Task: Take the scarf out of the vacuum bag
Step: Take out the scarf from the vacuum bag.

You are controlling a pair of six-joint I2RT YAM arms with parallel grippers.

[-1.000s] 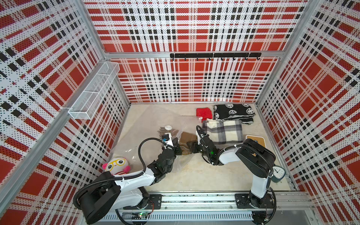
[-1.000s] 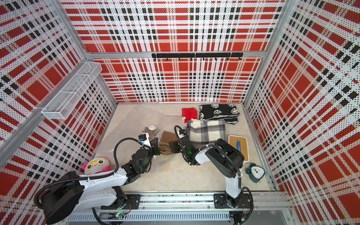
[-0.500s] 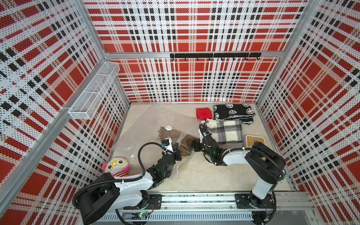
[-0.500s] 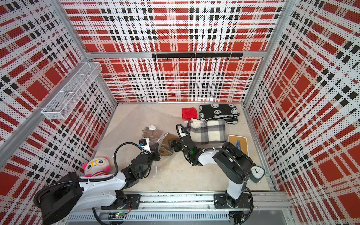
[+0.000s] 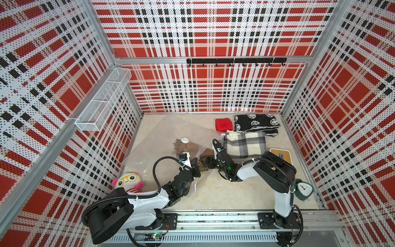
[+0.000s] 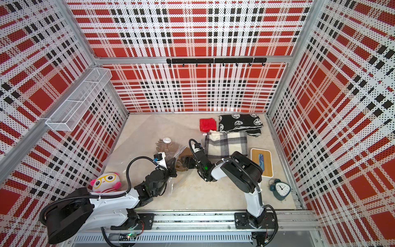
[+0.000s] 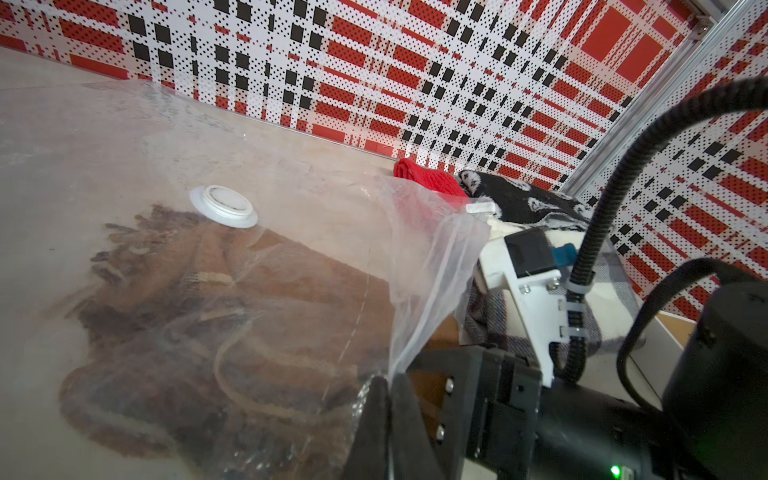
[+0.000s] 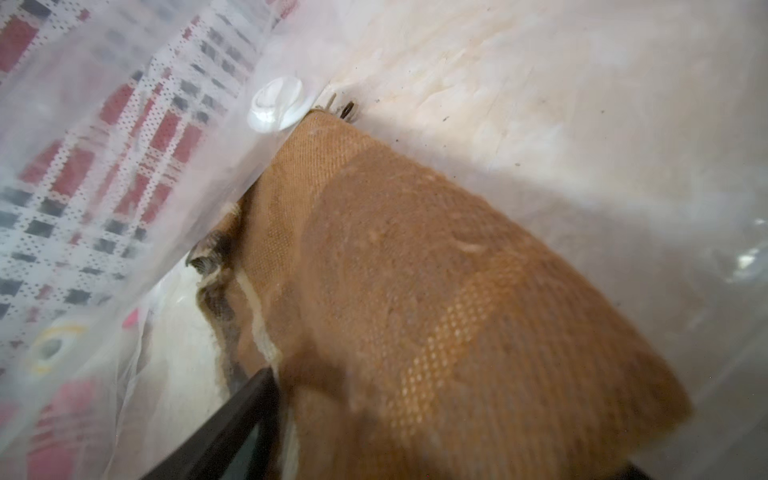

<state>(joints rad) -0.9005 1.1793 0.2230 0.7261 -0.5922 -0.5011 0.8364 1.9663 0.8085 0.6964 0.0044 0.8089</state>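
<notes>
And the vacuum bag edge is pinched tight by L tool; scarf is straddled by wide-set R tool, grip unclear.

Right gripper tips perhaps under scarf

I get bright, even light in both top views, seemingly from overhead, with only soft shadows on the tabletop. The walls bow towards the frame edges. In the left wrist view the bag glints faintly but stays sharp. The right wrist view is hazy, and the scarf looks soft, perhaps from motion blur.
</notes>
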